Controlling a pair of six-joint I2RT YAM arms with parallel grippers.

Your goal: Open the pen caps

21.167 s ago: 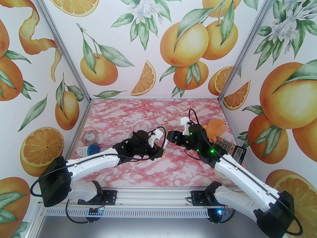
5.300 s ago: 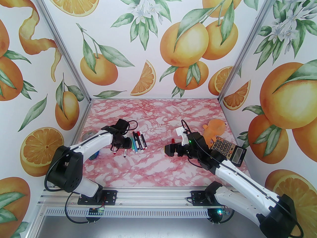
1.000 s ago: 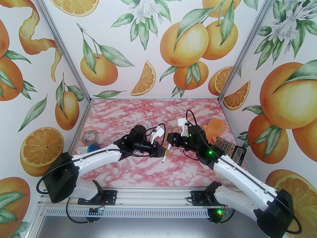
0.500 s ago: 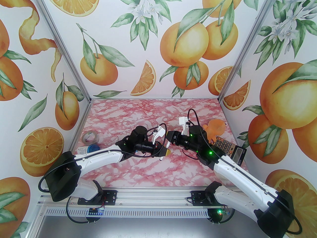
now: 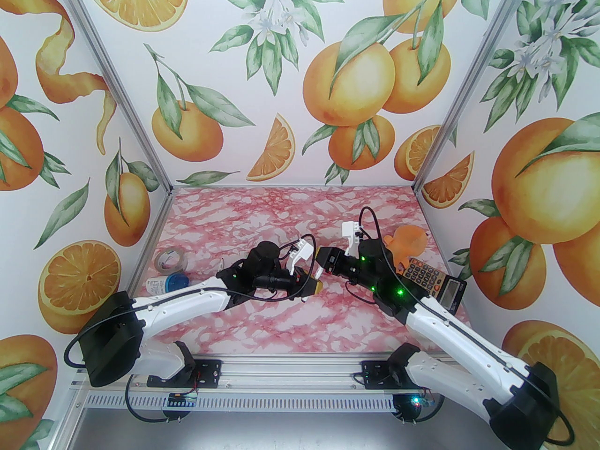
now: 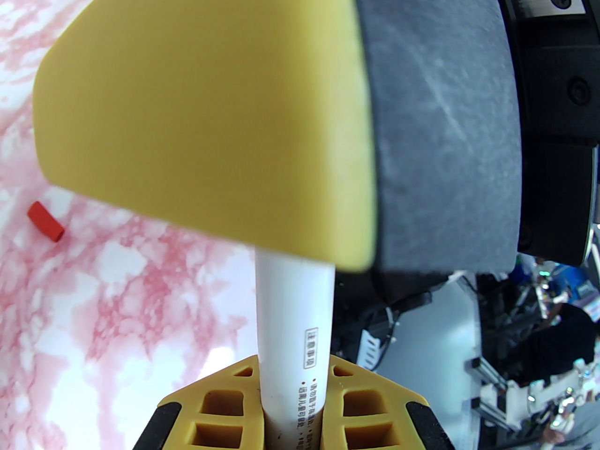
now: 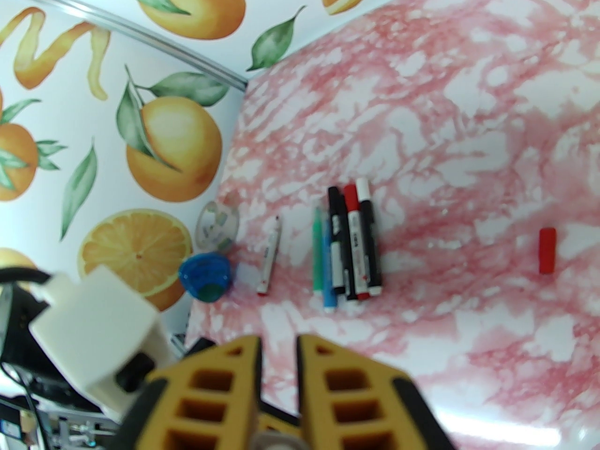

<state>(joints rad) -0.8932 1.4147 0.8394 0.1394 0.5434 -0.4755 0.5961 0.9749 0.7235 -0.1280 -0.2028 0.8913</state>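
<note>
I'm driving a robot test cell in a lab: aluminium frame posts (image 5: pixel 118 87) hold printed orange-fruit wall panels (image 5: pixel 328 87) around a pink marble-print tabletop (image 5: pixel 262 213), two arms (image 5: pixel 450 335) are bolted to a slotted rail (image 5: pixel 290 371), and my left wrist camera catches cluttered equipment (image 6: pixel 487 387) beyond the table

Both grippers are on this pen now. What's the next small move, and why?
Probably pull the right gripper straight away along the white pen, with the left gripper holding firm. Both are shut on opposite ends of it, so a short pull along its axis should uncap it.
</note>
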